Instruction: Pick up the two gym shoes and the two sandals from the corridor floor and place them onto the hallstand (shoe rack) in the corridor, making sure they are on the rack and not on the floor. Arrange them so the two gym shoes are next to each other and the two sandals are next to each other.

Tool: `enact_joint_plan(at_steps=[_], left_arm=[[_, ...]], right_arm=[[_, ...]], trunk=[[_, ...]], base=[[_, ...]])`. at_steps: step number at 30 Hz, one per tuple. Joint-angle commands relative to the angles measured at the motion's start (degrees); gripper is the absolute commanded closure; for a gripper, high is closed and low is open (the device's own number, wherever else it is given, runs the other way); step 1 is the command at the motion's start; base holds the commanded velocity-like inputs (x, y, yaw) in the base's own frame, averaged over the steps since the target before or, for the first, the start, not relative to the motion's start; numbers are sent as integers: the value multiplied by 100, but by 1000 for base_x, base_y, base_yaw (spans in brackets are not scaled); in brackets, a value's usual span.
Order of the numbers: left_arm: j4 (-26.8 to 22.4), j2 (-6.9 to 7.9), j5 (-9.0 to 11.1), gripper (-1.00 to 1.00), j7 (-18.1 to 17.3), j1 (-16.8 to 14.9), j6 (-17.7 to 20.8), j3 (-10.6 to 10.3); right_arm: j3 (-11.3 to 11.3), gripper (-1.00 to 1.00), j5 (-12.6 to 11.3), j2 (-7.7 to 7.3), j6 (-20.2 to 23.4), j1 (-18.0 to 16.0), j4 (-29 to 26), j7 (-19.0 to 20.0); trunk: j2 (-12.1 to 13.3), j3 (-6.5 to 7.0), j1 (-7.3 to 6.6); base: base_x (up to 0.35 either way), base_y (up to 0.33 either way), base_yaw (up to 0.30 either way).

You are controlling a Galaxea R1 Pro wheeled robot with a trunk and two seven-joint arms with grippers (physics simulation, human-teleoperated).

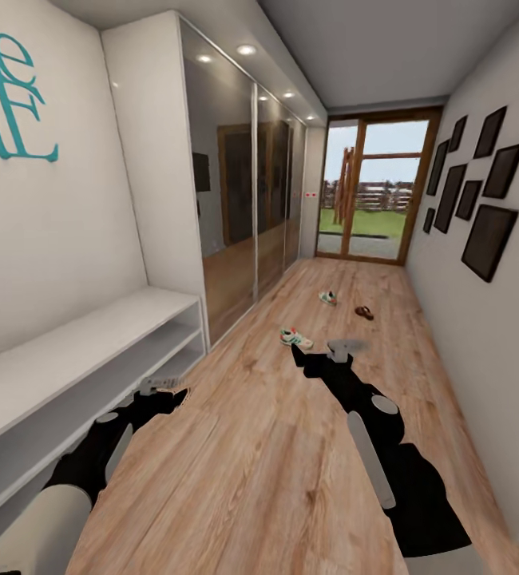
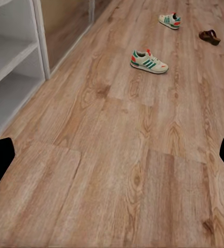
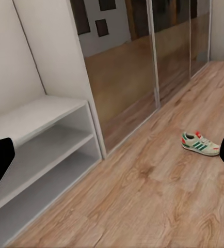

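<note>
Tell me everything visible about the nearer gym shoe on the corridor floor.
The nearer gym shoe is a cream lace-up sneaker with green side stripes and red accents at tongue and heel. It sits upright on its sole on the wood-plank floor, alone, touching nothing else. No gripper is near it. It looks intact; finer details are too small to tell.

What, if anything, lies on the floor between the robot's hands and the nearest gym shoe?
Nothing visible. Bare wood floor runs from the left hand and the right hand to the nearest gym shoe. The second shoe and a sandal lie beyond it.
</note>
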Motion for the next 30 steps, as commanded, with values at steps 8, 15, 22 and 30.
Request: enact_joint_plan(at_steps=[8, 15, 22, 30], left_arm=[[-7, 31, -52, -100, -40, 465, -104, 625], [65, 29, -66, -100, 45, 1062, -783, 689], [90, 2, -65, -100, 404, 1496, -1235, 672], [764, -52, -61, -100, 585, 2162, -2359, 655]], right_arm=[[352, -100, -8, -1, -48, 8, 298, 11], [392, -100, 42, -66, -752, 14, 1371, 7], [401, -100, 55, -345, -1775, 20, 2699, 4], [416, -100, 53, -535, -4521, 48, 6202, 2]], trunk=[[-3, -6, 3], [-3, -6, 3], [-3, -6, 3], [-3, -6, 3]], base=[[338, 0, 155], [338, 0, 17], [333, 0, 1], [116, 0, 0]])
